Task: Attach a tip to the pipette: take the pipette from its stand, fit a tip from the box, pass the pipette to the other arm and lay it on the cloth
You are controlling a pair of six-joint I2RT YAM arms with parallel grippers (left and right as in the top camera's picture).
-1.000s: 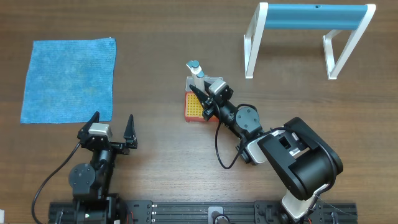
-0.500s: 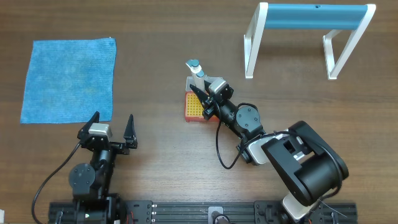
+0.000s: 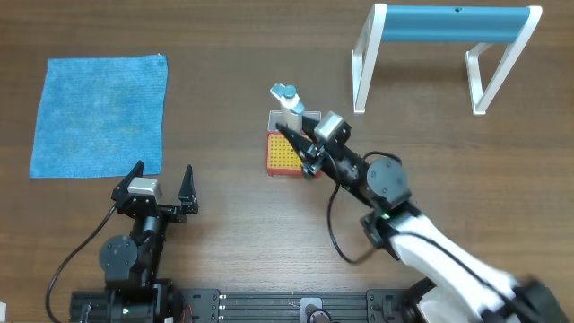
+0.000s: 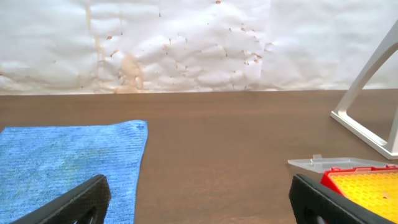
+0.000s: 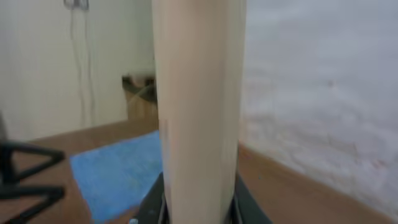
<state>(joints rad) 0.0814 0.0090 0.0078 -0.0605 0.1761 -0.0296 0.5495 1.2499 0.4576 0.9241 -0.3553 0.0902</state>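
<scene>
Pipette (image 3: pixel 287 97) at the far edge of the orange tip box (image 3: pixel 281 154), its pale body clamped between the right gripper's (image 3: pixel 298 136) fingers. Left gripper (image 3: pixel 162 172), fingers wide apart and empty, sits near the blue cloth (image 3: pixel 99 115).

I get a smeared right arm (image 3: pixel 448 260) from above, and the pipette (image 5: pixel 199 106) is cut off at both ends in the right wrist view.

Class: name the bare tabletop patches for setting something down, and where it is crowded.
Free: the wood between the blue cloth and the tip box; the far strip from cloth to stand. Crowded: at the tip box, where the right gripper holds the pipette.
</scene>
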